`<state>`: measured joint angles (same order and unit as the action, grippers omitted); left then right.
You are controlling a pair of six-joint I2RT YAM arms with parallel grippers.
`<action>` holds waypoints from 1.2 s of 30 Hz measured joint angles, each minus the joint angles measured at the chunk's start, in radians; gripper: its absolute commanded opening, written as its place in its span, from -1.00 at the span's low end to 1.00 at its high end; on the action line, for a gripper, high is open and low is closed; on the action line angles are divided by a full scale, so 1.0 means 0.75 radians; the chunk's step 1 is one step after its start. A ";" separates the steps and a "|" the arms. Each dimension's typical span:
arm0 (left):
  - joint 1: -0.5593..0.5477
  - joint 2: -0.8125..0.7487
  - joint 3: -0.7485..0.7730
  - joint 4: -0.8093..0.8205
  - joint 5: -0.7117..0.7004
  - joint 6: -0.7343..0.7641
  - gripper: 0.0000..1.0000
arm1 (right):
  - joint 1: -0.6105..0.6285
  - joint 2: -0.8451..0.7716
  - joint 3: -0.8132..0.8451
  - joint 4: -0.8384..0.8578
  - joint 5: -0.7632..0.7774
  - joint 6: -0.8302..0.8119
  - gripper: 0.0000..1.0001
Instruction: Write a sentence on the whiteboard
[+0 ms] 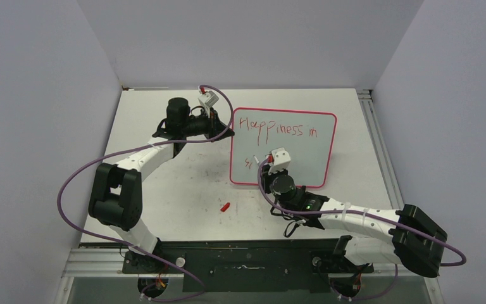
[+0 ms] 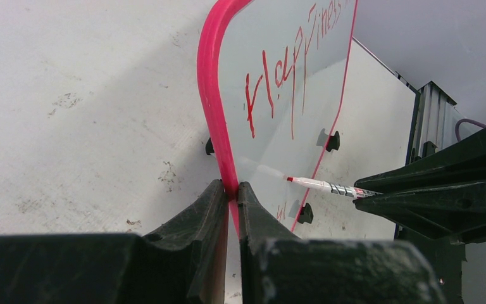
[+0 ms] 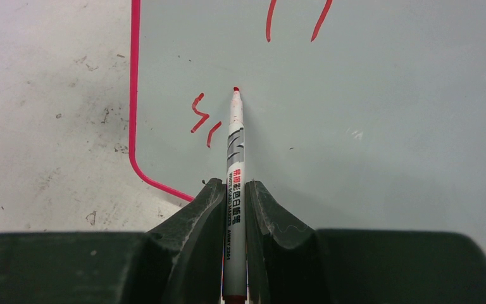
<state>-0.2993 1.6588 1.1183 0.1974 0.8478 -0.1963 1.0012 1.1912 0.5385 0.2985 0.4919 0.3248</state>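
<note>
Sentence point(image 1: 272, 126): first line written, second barely begun at lower left of board point(image 1: 310, 158). Left tool point(image 2: 233, 189) pinches board rim; right tool point(image 3: 235, 185) clamps marker point(image 3: 235, 136).

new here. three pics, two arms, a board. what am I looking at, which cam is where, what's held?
Two robot arms are bolted at the near edge of a white table. The wide picture is from a fixed camera above and behind them. The other two are from a camera on each wrist, looking past that arm's own black fingers. The left tool is shut on the pink left rim of the whiteboard, probably to steady it. The right tool is shut on a marker with red ink, tip at the board. The sentence so far reads "Happiness in", plus a few strokes of a second line. A small red piece, maybe the marker's cap, lies on the table near the board.
</note>
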 measured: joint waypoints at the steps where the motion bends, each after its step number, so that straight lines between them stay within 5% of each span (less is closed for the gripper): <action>1: 0.000 0.000 0.000 0.000 -0.001 0.000 -1.00 | -0.002 0.005 0.000 0.002 -0.005 0.001 -0.89; 36: 0.000 0.000 0.000 0.001 -0.007 0.003 -1.00 | -0.007 -0.087 -0.068 -0.016 -0.047 0.012 -0.89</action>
<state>-0.2993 1.6588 1.1183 0.1978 0.8425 -0.1944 0.9962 1.1259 0.4877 0.2867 0.4564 0.3340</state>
